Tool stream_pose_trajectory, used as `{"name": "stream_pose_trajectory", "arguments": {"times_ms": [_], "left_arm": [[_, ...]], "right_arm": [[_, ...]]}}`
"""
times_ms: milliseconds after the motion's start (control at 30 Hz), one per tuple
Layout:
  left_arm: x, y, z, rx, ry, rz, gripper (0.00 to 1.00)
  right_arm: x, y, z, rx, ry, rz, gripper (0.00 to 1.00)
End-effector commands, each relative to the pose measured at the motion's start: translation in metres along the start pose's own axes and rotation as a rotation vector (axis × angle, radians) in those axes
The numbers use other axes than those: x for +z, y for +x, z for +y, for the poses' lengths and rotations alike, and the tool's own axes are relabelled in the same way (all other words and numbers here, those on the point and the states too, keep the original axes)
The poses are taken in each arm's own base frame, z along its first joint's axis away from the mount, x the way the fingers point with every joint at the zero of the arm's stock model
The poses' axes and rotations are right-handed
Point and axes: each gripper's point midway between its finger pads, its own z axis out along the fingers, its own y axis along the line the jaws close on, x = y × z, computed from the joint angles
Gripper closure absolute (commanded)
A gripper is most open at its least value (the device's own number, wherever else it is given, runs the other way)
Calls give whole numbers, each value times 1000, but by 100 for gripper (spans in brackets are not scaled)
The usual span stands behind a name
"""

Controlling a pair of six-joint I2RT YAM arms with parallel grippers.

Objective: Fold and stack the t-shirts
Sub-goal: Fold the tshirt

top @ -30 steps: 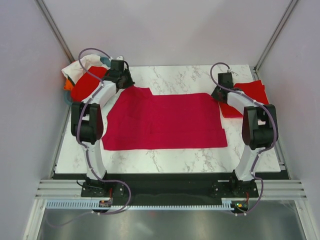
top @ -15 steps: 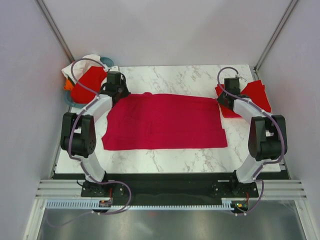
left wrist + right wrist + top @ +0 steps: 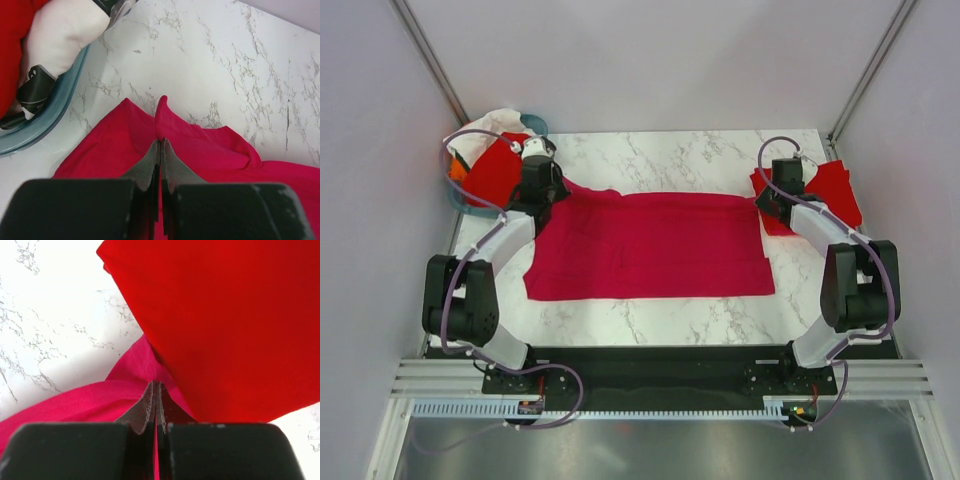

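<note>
A crimson-pink t-shirt (image 3: 650, 245) lies spread flat across the marble table (image 3: 660, 155). My left gripper (image 3: 544, 192) is shut on its far left corner; in the left wrist view the closed tips (image 3: 160, 142) pinch a raised peak of the cloth (image 3: 210, 150). My right gripper (image 3: 772, 203) is shut on the far right corner, the tips (image 3: 156, 384) clamping a fold of the crimson shirt (image 3: 75, 402). That corner lies against a folded bright red t-shirt (image 3: 828, 187) (image 3: 225, 315) at the table's right edge. Another red shirt (image 3: 492, 170) sits in the basket.
A teal plastic basket (image 3: 537, 122) (image 3: 55, 117) stands at the far left corner, holding white cloth (image 3: 485, 128) (image 3: 60, 35) and red fabric. Grey walls close in both sides and the back. Bare marble shows beyond the shirt and along its near edge.
The left gripper has moved left and nearer, its elbow swinging down, drawing the shirt's far left corner outward. The right gripper has shifted slightly right and nearer with its corner.
</note>
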Motion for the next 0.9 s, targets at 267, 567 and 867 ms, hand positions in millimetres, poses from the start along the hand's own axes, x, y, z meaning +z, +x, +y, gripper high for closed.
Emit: {"name": "stream_pose_trajectory", "arguments": {"times_ms": [267,567,867], "left_arm": [[-24,-25,13,3,-36,-149,98],[-45,-17,14,9,-31,-180,98],[-59,7,25,13,-69,-157,98]], "right_arm": [[-14,-3,0,27,-27,-28,100],[-23,4,-18,57,14,-47,100],[-24,24,-31,99,31,-32,100]]}}
